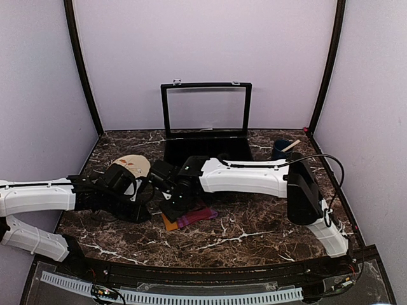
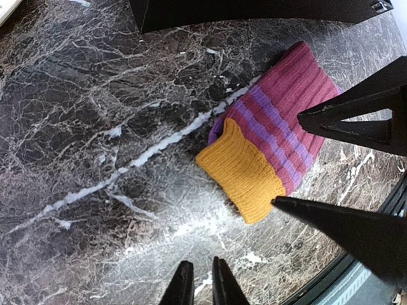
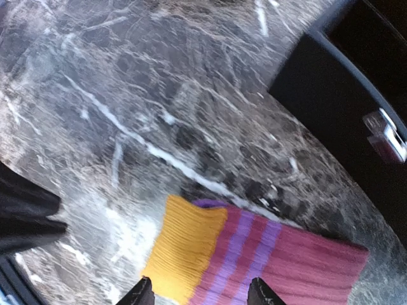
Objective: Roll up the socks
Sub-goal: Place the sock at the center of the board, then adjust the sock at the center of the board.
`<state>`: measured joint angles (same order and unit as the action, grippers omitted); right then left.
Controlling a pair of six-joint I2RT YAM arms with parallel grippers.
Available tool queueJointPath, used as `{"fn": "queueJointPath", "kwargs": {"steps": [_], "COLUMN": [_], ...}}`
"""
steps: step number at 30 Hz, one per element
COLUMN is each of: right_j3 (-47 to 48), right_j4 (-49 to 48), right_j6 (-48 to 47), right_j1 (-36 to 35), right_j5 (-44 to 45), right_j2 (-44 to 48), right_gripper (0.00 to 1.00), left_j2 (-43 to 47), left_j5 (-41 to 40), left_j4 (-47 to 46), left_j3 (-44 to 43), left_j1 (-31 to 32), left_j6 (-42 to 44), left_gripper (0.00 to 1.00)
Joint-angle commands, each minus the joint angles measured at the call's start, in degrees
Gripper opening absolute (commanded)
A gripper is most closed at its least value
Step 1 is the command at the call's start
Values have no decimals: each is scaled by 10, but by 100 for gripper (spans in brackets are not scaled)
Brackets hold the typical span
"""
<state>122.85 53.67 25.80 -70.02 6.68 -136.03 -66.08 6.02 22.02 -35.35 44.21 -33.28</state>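
Observation:
A maroon sock [image 1: 196,216] with purple stripes and an orange end [image 2: 245,171] lies flat on the marble table [image 1: 254,229]. My right gripper [image 3: 200,295] hovers over it, open, its fingertips [image 3: 140,295] straddling the orange end and the first stripes without gripping. The left wrist view shows those same black fingers [image 2: 356,121] on either side of the sock. My left gripper [image 2: 202,286] sits a little short of the orange end, slightly open, holding nothing. A cream rounded thing with brown marks [image 1: 130,166] lies behind the left wrist; I cannot tell if it is the other sock.
A black case [image 1: 206,149] with its framed lid [image 1: 205,108] standing open sits at the back centre. A dark blue cup [image 1: 282,150] with a stick in it stands at the back right. The right arm crosses the table's middle.

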Motion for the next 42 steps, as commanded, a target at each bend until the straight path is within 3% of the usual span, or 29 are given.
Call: {"fn": "queueJointPath", "kwargs": {"steps": [1, 5, 10, 16, 18, 33, 42], "right_j3": [-92, -255, -404, -472, -497, -616, -657], "right_j4": [-24, -129, -250, -363, -415, -783, -861], "right_j6": [1, 26, 39, 50, 61, 203, 219], "right_j1": [3, 34, 75, 89, 92, 103, 102], "right_j5": [34, 33, -11, -56, -71, -160, -95], "right_j2": [83, 198, 277, 286, 284, 210, 177], "right_gripper": [54, 50, 31, 4, 0, 0, 0], "left_j2": [15, -12, -72, -129, -148, -194, -208], "left_j5": [-6, 32, 67, 79, 83, 93, 75], "left_j4": [-28, -87, -131, -155, -165, -207, -183], "left_j3": [-21, -29, -55, -84, -81, -30, -3], "left_j1": [1, 1, 4, 6, 6, 7, 7], "left_j6": [-13, -16, -15, -9, -9, -16, -11], "left_gripper": [13, 12, 9, 4, 2, 0, 0]}}
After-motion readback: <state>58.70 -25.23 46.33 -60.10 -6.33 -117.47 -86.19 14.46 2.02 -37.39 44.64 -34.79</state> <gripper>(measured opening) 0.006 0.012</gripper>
